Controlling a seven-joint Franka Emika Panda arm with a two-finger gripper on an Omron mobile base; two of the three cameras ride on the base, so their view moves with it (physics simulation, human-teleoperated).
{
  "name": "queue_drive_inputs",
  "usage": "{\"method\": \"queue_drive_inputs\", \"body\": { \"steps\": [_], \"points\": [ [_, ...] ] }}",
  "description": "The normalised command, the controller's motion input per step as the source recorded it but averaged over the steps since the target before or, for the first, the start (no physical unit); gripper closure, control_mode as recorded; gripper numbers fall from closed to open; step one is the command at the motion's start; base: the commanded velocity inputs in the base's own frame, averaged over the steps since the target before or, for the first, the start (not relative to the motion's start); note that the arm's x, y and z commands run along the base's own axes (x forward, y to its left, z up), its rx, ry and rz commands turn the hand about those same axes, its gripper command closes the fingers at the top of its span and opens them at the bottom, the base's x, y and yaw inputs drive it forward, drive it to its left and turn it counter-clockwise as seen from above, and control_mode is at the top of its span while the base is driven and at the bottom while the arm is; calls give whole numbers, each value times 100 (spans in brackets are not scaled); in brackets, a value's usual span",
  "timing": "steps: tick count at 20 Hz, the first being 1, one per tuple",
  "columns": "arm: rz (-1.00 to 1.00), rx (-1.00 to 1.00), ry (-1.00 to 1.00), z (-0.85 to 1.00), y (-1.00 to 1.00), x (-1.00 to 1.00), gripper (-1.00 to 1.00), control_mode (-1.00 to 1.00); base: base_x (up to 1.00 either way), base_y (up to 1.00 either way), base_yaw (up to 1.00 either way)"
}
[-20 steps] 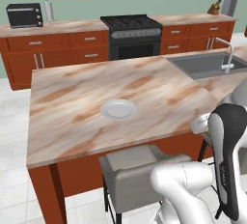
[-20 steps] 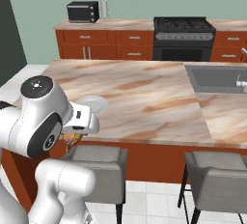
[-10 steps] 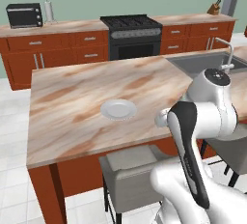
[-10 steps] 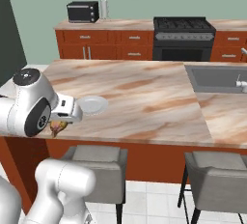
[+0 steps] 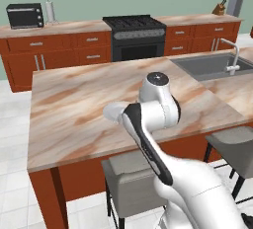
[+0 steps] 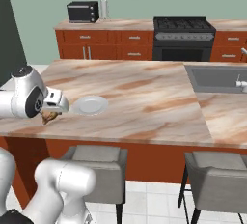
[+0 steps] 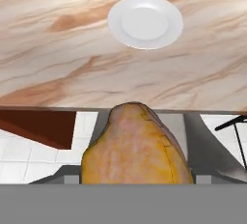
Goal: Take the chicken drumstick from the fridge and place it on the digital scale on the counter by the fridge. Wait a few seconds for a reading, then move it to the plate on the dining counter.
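Nearest the camera on the hand, the drumstick (image 7: 135,146) looms large and golden-orange at the bottom of the hand view, and it looks to be pinched between the fingers, the grey fingers themselves visible on either side of the meat. From the right base view the gripper (image 6: 52,114) carries it at the near edge of the surface (image 6: 144,97), the brown lump (image 6: 49,117) hanging just under the hand, above the near rim of the marbled top and not yet over the dish. Just beyond lies the plate (image 7: 145,21), round, white and bare, near the hand but clearly apart from it; in the right base view the plate (image 6: 90,105) sits just beside the gripper. In the left base view the arm covers that spot. Farther on are the sink (image 6: 217,77), then the stove (image 6: 183,37) and the toaster oven (image 6: 83,11) on the wall counter. This appears to be the last step, the carry to the plate. The next move calls for a short reach forward until the meat is centred over the plate, a gentle lowering, then spreading the fingers.
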Motion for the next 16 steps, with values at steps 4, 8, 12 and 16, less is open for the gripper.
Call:
{"method": "queue_drive_inputs", "body": {
  "steps": [4,8,12,16],
  "points": [
    [0,-6,18,0,6,100,100,-100,0,0,0],
    [3,0,13,0,-8,100,100,-100,0,0,0],
    [1,0,10,-4,-27,79,100,-100,0,0,0],
    [0,0,2,-40,-4,61,100,-100,0,0,0]
  ]
}}
